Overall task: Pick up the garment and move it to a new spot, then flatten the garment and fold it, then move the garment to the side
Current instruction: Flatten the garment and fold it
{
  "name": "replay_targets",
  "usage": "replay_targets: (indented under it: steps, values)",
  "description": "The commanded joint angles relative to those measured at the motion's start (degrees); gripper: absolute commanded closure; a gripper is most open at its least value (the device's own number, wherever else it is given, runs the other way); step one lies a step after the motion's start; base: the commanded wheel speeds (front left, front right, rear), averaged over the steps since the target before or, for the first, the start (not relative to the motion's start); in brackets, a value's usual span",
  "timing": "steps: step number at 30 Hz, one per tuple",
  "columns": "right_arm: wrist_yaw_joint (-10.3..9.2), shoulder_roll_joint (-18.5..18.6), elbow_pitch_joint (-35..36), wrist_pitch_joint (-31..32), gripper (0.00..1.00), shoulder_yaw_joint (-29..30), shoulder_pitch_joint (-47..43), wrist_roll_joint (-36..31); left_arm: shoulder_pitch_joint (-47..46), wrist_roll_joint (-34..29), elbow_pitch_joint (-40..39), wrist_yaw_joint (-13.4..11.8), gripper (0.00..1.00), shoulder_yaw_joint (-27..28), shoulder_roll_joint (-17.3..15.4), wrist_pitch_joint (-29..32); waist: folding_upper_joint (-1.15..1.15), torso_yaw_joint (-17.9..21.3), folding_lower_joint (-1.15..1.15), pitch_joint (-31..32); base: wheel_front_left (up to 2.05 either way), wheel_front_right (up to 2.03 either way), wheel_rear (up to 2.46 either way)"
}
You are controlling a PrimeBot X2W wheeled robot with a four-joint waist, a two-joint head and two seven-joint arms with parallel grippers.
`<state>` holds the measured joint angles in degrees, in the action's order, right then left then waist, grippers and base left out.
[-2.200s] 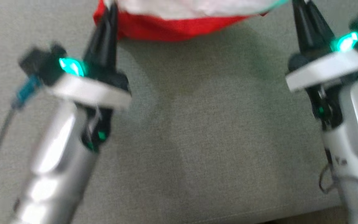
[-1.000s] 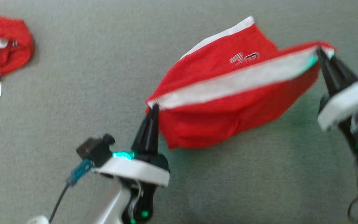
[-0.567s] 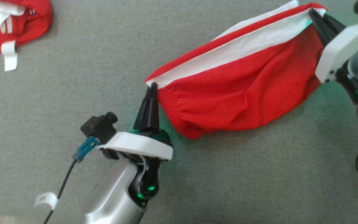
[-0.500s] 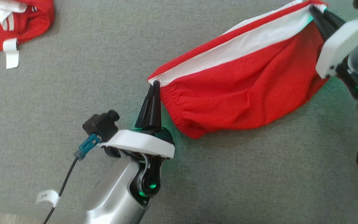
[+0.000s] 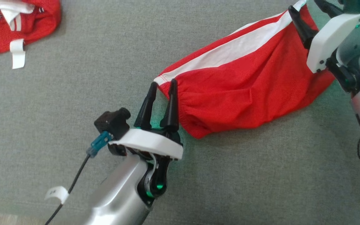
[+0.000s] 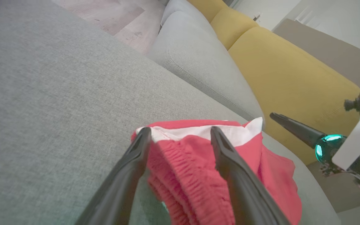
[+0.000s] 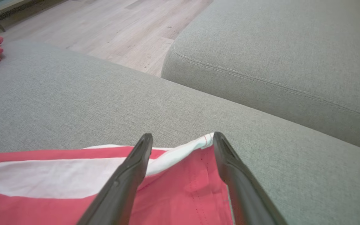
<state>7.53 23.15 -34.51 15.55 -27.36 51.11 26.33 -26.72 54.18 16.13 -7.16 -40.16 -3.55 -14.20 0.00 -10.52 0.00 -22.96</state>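
Note:
The garment (image 5: 245,84), red shorts with a white side stripe, lies stretched out on the grey sofa seat (image 5: 73,93). My left gripper (image 5: 162,83) is open, its two fingers standing astride the gathered waistband corner (image 6: 183,156) at the garment's left end. At the upper right, my right gripper (image 5: 305,4) is open too, its fingers either side of the garment's far corner. In the right wrist view the white stripe and red cloth (image 7: 58,178) lie between and below the spread fingers (image 7: 127,175). Neither gripper pinches the cloth.
A second red and white garment (image 5: 20,18) lies crumpled at the seat's far left corner. Yellow back cushions (image 6: 292,78) and another grey seat cushion (image 7: 277,47) border the seat. Wooden floor (image 7: 105,31) lies beyond, and the seat's front edge runs at the lower left.
Both grippers have opened and let go of the garment's corners. The garment has settled onto the seat. The head camera has shifted slightly.

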Motion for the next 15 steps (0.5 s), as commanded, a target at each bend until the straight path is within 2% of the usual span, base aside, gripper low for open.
replay_targets:
  steps: [1,6,15]
  values:
    - [-0.04,1.0,1.2,-0.8,0.0,-0.6,1.2,0.7,0.5,-0.6,-1.9,-0.6,0.0,0.8,-1.3,-0.2,0.0,0.2,0.0,0.6,0.0,0.0,0.0]
    - [-0.04,3.3,0.4,-2.1,0.0,-2.8,0.2,3.3,3.7,-2.4,-4.6,-2.4,0.0,-0.2,-5.1,0.4,0.0,0.5,0.0,2.9,0.0,0.0,0.0]
    - [-0.04,6.9,-2.4,-1.6,0.0,-3.2,-6.5,7.8,9.0,-7.0,-12.9,-8.4,0.0,1.9,-12.2,-0.1,0.0,-0.3,0.0,8.0,0.0,0.0,0.0]
